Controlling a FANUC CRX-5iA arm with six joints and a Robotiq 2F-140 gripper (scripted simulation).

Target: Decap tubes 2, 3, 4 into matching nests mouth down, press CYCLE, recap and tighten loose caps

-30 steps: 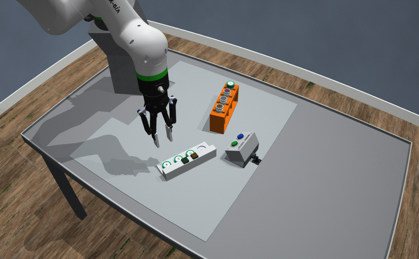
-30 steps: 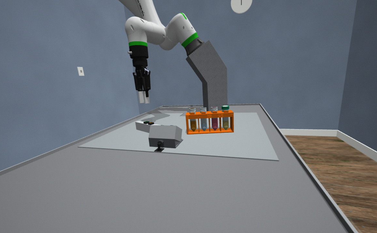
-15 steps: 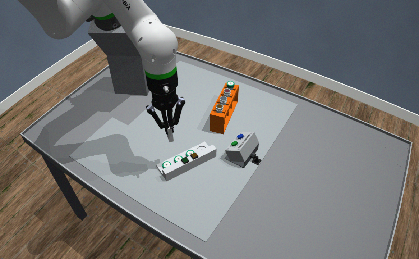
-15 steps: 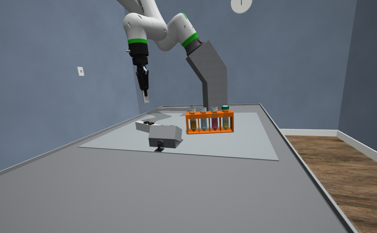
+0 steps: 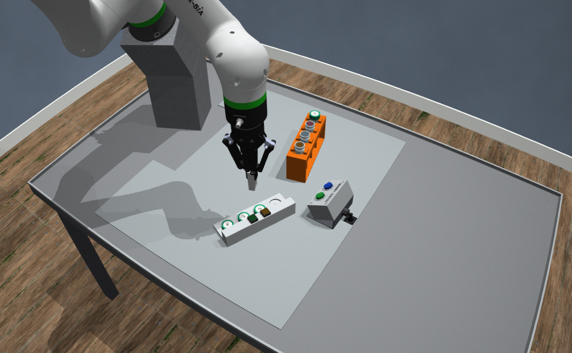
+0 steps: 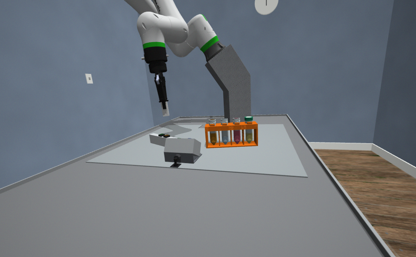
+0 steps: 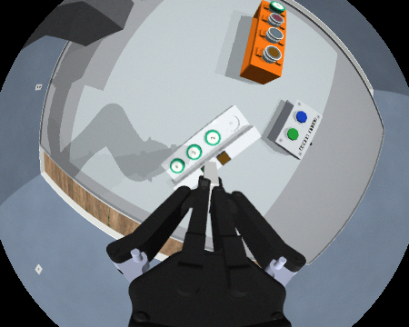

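My gripper (image 5: 252, 182) is shut with nothing between its fingers. It hangs above the mat, behind the white cap tray (image 5: 255, 218) and left of the orange decapping station (image 5: 306, 149). Three green-rimmed caps (image 5: 243, 216) lie in three nests of the tray. The nest at the end nearest the key box (image 5: 274, 202) is empty. In the station three tubes (image 5: 305, 136) stand open, and the tube at the far end keeps its green cap (image 5: 314, 115). The wrist view shows the shut gripper (image 7: 211, 178) over the tray (image 7: 211, 145).
A grey key box (image 5: 329, 203) with a blue key (image 5: 327, 185) and a green key (image 5: 320, 195) stands right of the tray. Two square lamps (image 5: 259, 214) on the tray's console look dark. The arm's grey pedestal (image 5: 173, 74) stands behind.
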